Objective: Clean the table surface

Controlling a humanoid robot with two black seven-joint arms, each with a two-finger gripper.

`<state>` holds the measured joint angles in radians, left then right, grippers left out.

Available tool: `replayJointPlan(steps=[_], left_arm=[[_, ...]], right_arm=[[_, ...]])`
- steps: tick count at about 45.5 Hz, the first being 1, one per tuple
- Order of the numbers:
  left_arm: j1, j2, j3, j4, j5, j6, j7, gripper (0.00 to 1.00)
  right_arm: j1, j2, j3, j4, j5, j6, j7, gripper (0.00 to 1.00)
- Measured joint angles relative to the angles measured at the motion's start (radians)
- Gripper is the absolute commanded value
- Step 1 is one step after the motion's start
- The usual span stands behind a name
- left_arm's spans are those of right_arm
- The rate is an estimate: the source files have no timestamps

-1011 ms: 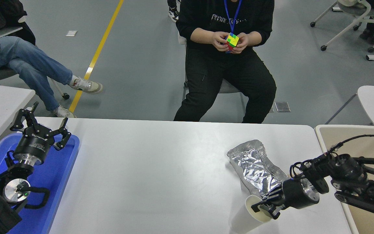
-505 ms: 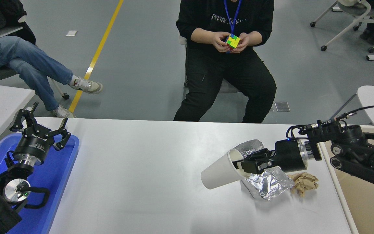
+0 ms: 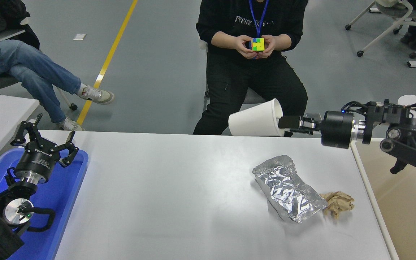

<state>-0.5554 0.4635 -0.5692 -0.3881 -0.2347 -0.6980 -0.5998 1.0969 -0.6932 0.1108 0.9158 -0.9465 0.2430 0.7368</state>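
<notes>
You are carrying a light, easily crushed paper cup (image 3: 255, 118) sideways above the white surface's (image 3: 164, 187) far edge, right gripper (image 3: 284, 122) fingers pinching its rim, while soft foil (image 3: 287, 187) and a paper wad (image 3: 338, 204) are lying near the right edge.

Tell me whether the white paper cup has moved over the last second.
Yes. The white paper cup, held on its side by the right gripper, went from low beside the foil bag up past the table surface's far edge.
</notes>
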Motion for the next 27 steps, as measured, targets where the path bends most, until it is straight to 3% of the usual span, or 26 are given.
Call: replayJointPlan(steps=[17, 27], left_arm=[[0.0, 0.0, 0.0, 0.0, 0.0, 0.0, 0.0, 1.0], [0.0, 0.0, 0.0, 0.0, 0.0, 0.0, 0.0, 1.0]], right_arm=[[-0.023, 0.063, -0.03, -0.474, 0.27, 0.006, -0.026, 0.0], [-0.063, 0.092, -0.05, -0.684, 0.315, 0.007, -0.086, 0.0]])
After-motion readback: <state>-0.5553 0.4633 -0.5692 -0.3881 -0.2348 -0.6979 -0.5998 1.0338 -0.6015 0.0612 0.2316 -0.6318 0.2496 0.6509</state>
